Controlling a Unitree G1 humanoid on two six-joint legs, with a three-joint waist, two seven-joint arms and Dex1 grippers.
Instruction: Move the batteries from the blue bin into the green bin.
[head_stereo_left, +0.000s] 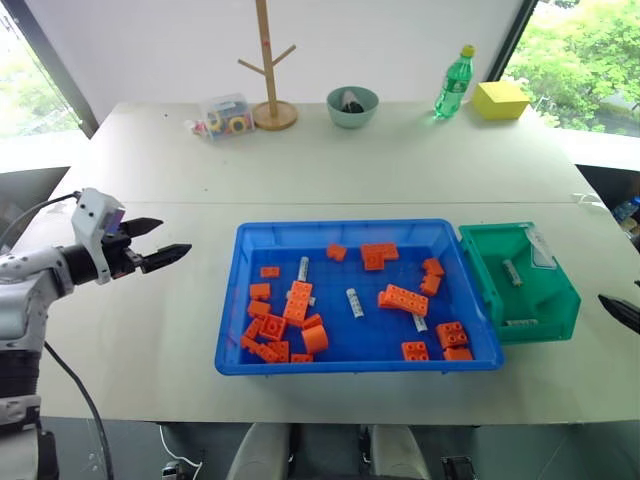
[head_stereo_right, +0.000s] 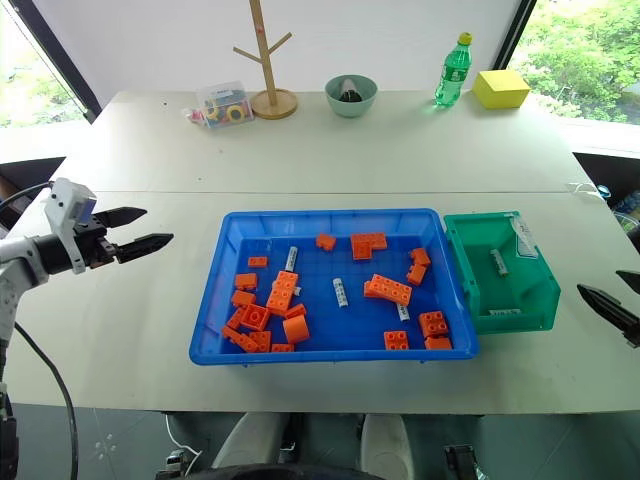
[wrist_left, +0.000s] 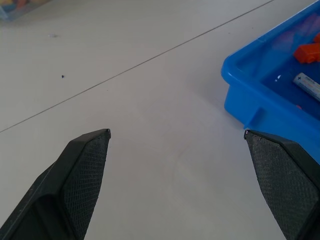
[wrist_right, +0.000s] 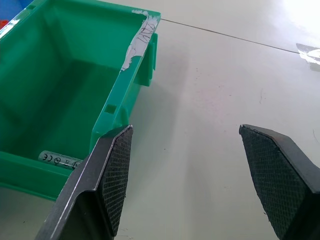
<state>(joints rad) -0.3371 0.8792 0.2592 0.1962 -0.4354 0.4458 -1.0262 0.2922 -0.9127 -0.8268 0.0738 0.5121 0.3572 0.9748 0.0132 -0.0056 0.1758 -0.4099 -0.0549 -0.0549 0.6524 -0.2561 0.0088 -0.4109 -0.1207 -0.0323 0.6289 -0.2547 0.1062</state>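
The blue bin (head_stereo_left: 340, 228) lies in the middle of the table, with orange bricks (head_stereo_left: 296, 302) and four batteries (head_stereo_left: 354, 302) scattered inside. The green bin (head_stereo_left: 552, 305) stands against its right side, with a battery (head_stereo_left: 512, 272) on its floor and another battery (wrist_right: 60, 160) along one wall. My left gripper (head_stereo_left: 174, 236) hovers open over bare table, left of the blue bin and pointing toward it. In the left wrist view the bin's corner (wrist_left: 250, 100) and a battery (wrist_left: 310, 86) show past its fingertips. My right gripper (head_stereo_right: 598, 282) hangs open just right of the green bin (wrist_right: 125, 95), holding nothing.
At the table's far edge stand a clear box of colourful items (head_stereo_left: 228, 115), a wooden mug tree (head_stereo_left: 268, 70), a pale green bowl (head_stereo_left: 352, 105), a green bottle (head_stereo_left: 453, 82) and a yellow block (head_stereo_left: 500, 99). Bare table lies on both sides of the bins.
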